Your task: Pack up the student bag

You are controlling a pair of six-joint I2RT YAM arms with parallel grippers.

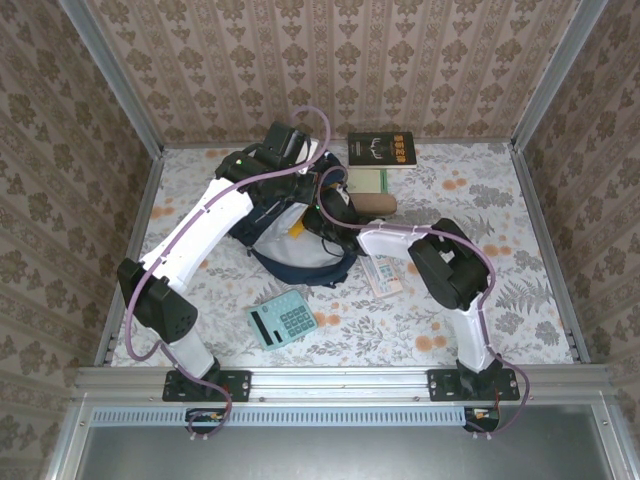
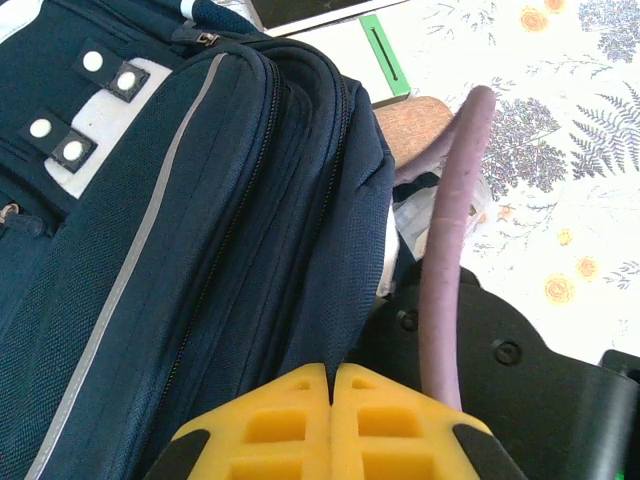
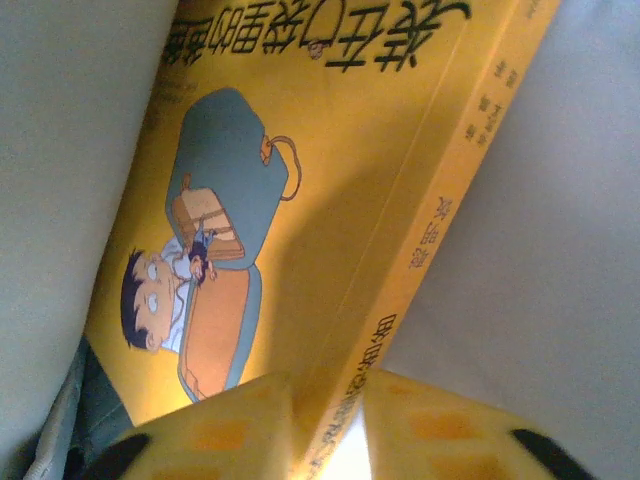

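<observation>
The navy student bag (image 1: 300, 255) lies open in the middle of the table, and its side with a white stripe and snap patches (image 2: 180, 230) shows in the left wrist view. My left gripper (image 1: 300, 165) (image 2: 331, 372) is shut, its yellow tips pinching a fold of the bag's edge. My right gripper (image 1: 318, 222) (image 3: 330, 385) reaches inside the bag. Its fingers are closing on the spine end of a yellow cartoon book (image 3: 330, 170), which rests against the pale grey lining (image 3: 560, 260).
A teal calculator (image 1: 282, 320) lies near the front. A black book (image 1: 381, 150), a green-edged notebook (image 1: 370, 180) and a brown case (image 1: 375, 205) sit to the right of the bag. A small white card-like item (image 1: 380, 275) lies right of it. The right arm's purple cable (image 2: 450, 250) runs beside the bag.
</observation>
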